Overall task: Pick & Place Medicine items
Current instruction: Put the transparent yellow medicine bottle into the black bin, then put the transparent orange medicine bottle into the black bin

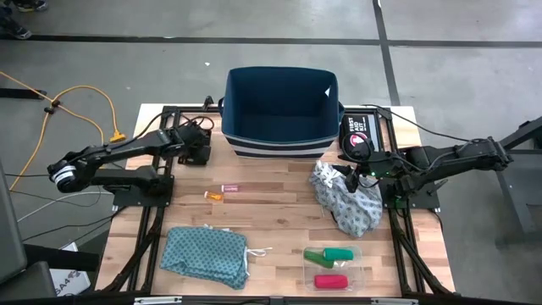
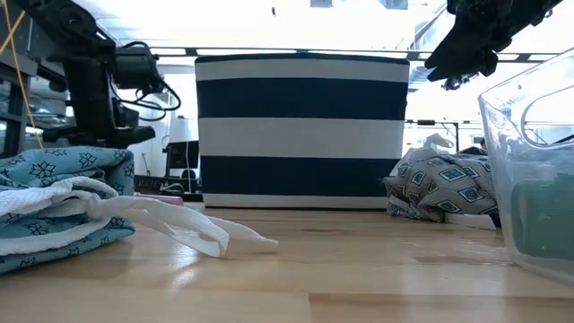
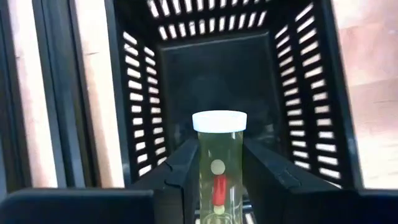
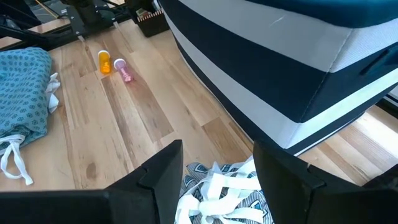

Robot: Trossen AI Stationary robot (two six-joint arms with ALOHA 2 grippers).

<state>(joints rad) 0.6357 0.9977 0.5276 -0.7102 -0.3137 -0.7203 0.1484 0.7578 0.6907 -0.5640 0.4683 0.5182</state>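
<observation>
Left gripper (image 3: 217,186) is clamped on a clear vial (image 3: 219,162) with a white cap, held cap-first between the fingers, small pieces visible inside it (one red, two pale). It hangs right over a small black slotted crate (image 3: 186,74) that fills the left wrist view; in the high view that crate (image 1: 196,152) sits at the upper left of the table beside the left arm, so my read is the vial is lined up for a drop into it, cap pointing toward the crate. Right gripper (image 4: 214,168) has its fingers apart with nothing between them, hovering well above the grey patterned cloth (image 1: 347,199) at right centre of the high view, next to the striped navy bin (image 1: 282,106). Likely it's there to lift or clear the cloth, can't confirm. Remaining medicine items: orange vial (image 1: 215,195) and a pink piece (image 1: 229,187) lie side by side at table centre, well apart from both grippers. Two green tubes (image 1: 331,254) and the red-pink tube (image 1: 329,280) sit in a clear tray (image 1: 306,273) at lower right of the high view, below the right gripper and apart from it. Teal cloth (image 1: 206,254) at lower left and first aid pouch (image 1: 356,134) at upper right are not in play.
</observation>
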